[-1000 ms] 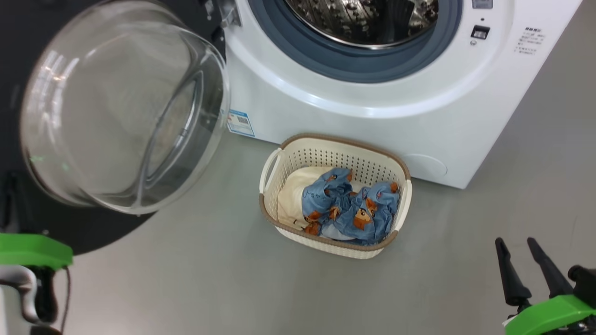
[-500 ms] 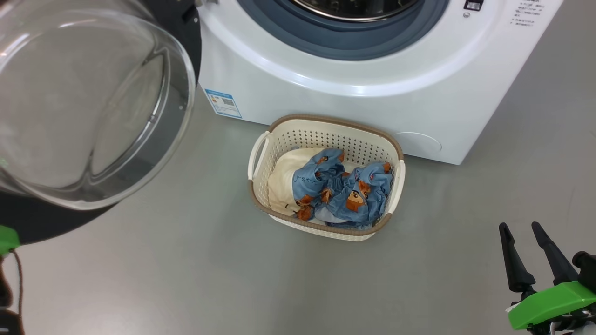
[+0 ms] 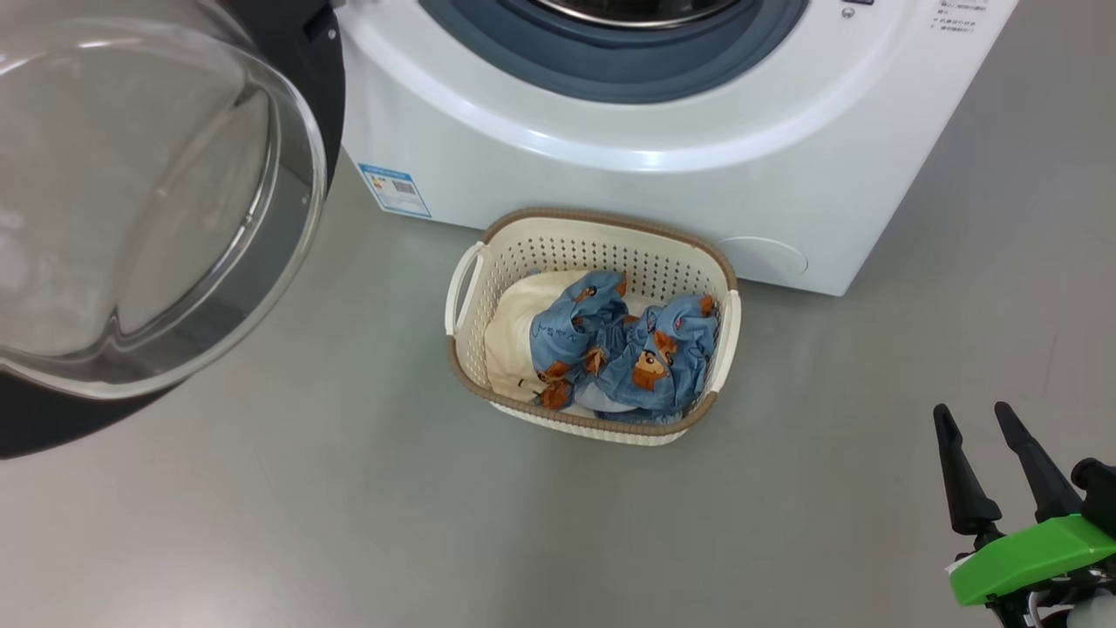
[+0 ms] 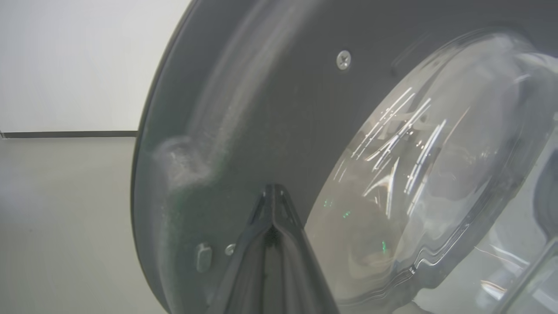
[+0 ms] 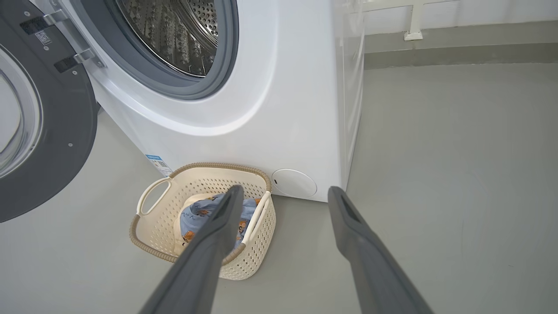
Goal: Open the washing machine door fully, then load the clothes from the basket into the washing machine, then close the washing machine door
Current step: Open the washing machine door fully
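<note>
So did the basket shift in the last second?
No. The basket sits the same beside the blue label on the washing machine; the camera moved.

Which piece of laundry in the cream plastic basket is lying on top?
The light blue fabric with orange-brown bears; the plain cream-white cloth lies partly beneath it.

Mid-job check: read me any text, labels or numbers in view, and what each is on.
Nothing can be read.
Blue label sticker on the washing machine front: too small.
Grey printed lines at the machine's upper right: blurred.
Small sticker on the washing machine door near its hinge: too small.
Dark script on the blue clothes: illegible.
</note>
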Robot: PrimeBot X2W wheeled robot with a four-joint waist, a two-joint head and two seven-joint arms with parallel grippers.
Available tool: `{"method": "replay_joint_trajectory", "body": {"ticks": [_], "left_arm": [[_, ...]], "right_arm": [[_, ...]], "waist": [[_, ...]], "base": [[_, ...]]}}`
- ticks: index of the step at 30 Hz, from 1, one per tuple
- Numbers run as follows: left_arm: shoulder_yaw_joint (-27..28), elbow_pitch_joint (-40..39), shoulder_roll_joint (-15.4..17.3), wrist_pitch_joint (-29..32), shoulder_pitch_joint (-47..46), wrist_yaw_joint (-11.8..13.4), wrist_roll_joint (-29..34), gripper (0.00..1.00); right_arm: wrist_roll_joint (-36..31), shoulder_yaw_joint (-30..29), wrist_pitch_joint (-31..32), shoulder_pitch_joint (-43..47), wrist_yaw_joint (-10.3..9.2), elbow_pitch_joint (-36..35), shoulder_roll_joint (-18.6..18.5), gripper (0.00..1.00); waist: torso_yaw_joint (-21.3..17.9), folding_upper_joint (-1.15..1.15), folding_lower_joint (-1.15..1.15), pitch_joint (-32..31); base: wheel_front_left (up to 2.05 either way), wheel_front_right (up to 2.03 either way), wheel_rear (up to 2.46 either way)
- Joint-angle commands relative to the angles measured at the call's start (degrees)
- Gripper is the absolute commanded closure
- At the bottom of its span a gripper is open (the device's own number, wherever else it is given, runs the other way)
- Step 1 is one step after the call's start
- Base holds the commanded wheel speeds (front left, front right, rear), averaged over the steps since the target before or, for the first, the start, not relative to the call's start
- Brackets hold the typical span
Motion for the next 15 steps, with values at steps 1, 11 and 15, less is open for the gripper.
{"method": "replay_joint_trajectory", "body": {"ticks": [1,11,15], "left_arm": [[1.6,-1.0,3.6,-0.3,-0.3,-0.3,0.7,1.0],[0.7,-4.7,0.4,-0.3,6.8,-1.2,1.3,0.85],[-1.7,-7.8,-1.3,-0.3,10.8,-1.3,0.0,0.54]], "right_arm": [[-0.7,1.2,-0.7,-0.4,0.09,-1.1,-0.6,0.0],[-0.3,1.7,-0.7,1.2,0.09,-0.4,1.3,0.0],[-0.2,1.5,-0.7,2.0,0.09,-0.2,1.7,0.0]], "waist": [[-0.1,0.0,0.0,-0.8],[-0.8,0.0,0.0,-5.6],[-0.8,0.0,0.0,-7.2]], "base": [[0.0,0.0,0.0],[0.0,0.0,0.0],[0.0,0.0,0.0]]}}
